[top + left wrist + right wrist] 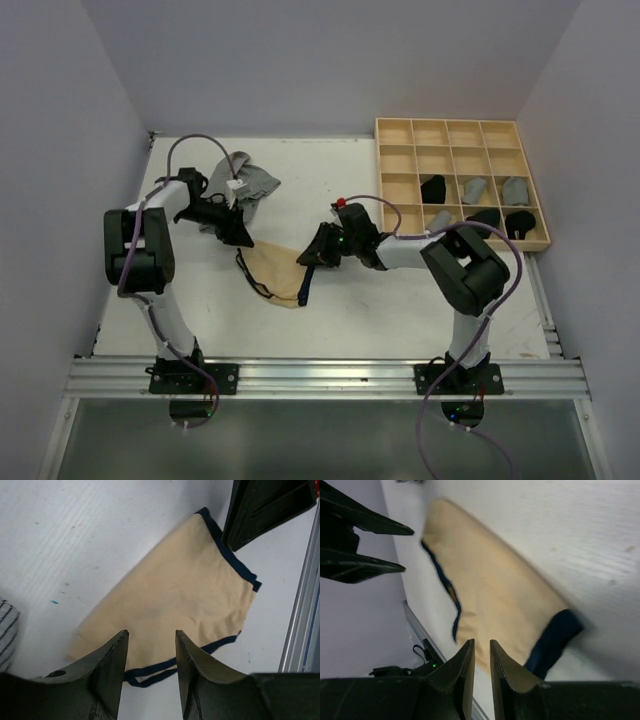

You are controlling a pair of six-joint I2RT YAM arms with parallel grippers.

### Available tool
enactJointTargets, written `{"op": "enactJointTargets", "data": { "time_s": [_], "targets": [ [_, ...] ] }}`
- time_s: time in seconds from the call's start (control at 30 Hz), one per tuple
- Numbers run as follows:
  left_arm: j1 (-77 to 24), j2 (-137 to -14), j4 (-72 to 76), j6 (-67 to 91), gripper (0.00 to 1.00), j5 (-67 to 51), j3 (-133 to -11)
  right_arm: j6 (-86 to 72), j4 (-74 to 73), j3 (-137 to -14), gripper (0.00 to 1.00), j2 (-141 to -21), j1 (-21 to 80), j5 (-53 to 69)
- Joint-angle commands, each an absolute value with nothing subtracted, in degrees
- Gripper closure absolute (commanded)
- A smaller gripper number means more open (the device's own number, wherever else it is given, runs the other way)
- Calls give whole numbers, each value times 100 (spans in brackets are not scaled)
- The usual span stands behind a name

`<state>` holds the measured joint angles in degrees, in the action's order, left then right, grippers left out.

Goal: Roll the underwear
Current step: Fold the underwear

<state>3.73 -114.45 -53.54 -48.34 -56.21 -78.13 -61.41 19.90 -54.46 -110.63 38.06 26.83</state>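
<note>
A tan-beige underwear (274,270) with dark trim lies spread flat on the white table between my two grippers. My left gripper (243,238) hovers at its far left edge. In the left wrist view its jaws (152,634) stand open over the cloth (175,595), just above the dark trim, with nothing between them. My right gripper (305,258) is at the cloth's right edge. In the right wrist view its jaws (482,642) stand a narrow gap apart over the tan cloth (495,590), and the dark waistband (552,640) lies beside the right finger.
A heap of grey garments (250,185) lies behind the left gripper, and a striped cloth (7,630) shows at the left wrist view's edge. The pale wooden grid tray (463,128) stands at the back right and holds several rolled black and grey pieces (474,188). An aluminium rail (330,378) runs along the near edge.
</note>
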Motion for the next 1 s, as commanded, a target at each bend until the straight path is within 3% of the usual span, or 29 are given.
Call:
{"op": "enactJointTargets", "data": {
  "time_s": [0.0,0.17,0.4,0.57,0.8,0.97],
  "targets": [
    [343,-10074,-5188,-5476,53,-5792,-7121,-5248,1144,-6020,77,-10205,3989,2759],
    [203,-9404,-4896,-5309,55,-6231,-6058,-5430,1229,-6091,78,-10537,4333,2847],
    [-193,-9992,-4091,-4390,61,-7039,-5300,-6416,2530,-5380,80,-11197,4544,2769],
    [-422,-10625,-2674,-2780,64,-6628,-5203,-6302,2127,-5142,82,-11355,4597,2549],
    [-422,-11048,-2812,-2547,67,-6187,-5449,-6126,1574,-5150,84,-11207,4588,2391],
    [-422,-10066,-4224,-3830,62,-6390,-5879,-5810,1214,-5360,84,-10460,4588,2540]
  ]
}}
